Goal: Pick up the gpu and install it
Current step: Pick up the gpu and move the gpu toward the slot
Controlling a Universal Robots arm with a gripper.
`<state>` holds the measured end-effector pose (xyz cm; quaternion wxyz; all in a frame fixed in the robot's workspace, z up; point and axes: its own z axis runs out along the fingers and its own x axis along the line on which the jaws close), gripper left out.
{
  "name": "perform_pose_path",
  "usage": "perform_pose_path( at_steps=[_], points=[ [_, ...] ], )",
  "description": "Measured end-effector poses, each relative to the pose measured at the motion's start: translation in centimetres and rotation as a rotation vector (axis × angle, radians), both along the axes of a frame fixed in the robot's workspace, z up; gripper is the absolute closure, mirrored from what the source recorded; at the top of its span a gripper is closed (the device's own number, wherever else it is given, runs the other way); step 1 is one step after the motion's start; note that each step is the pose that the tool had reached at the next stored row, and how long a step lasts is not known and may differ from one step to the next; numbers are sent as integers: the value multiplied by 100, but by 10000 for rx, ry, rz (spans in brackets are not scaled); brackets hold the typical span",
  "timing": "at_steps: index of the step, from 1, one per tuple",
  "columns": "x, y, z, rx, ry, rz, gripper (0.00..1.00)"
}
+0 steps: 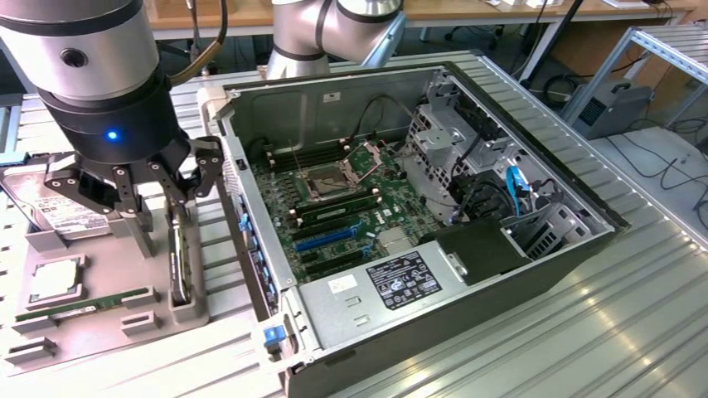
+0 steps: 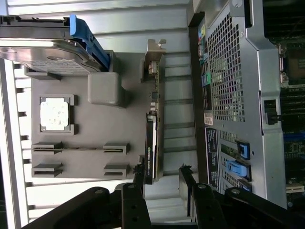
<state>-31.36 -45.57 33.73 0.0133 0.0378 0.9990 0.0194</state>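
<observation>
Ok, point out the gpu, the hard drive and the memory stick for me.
gpu (image 2: 151, 143): wrist view, on the card's black edge.
hard drive (image 2: 45, 55): wrist view, on its silver face.
memory stick (image 1: 84, 304): exterior view, on the middle of the green strip.

gpu (image 1: 177, 267) partly behind claw (image 1: 162, 220)

A robotics lab or test workshop: an industrial robot arm (image 1: 94, 75) with a black tool (image 2: 162, 177) hangs over a ribbed aluminium table (image 1: 619, 332). On it, an opened computer case (image 1: 476, 327) lies with its motherboard (image 1: 332, 215) bared, beside a grey moulded fixture tray (image 1: 99, 274) with slots for parts such as 1 processor chip (image 1: 52, 280). Behind are wooden desks (image 1: 465, 10), an aluminium frame (image 1: 664, 41), a dark box unit (image 1: 614, 104) and loose cables (image 1: 675, 170) trailing nearby
</observation>
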Motion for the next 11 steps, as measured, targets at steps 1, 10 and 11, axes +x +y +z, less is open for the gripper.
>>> perform_pose_path(
  at_steps=[1,10,11],
  points=[
    [0,2,-2,0,0,0,58],
    [0,41,-34,-4,2,0,58],
    [0,45,-37,-5,3,0,58]
  ],
)
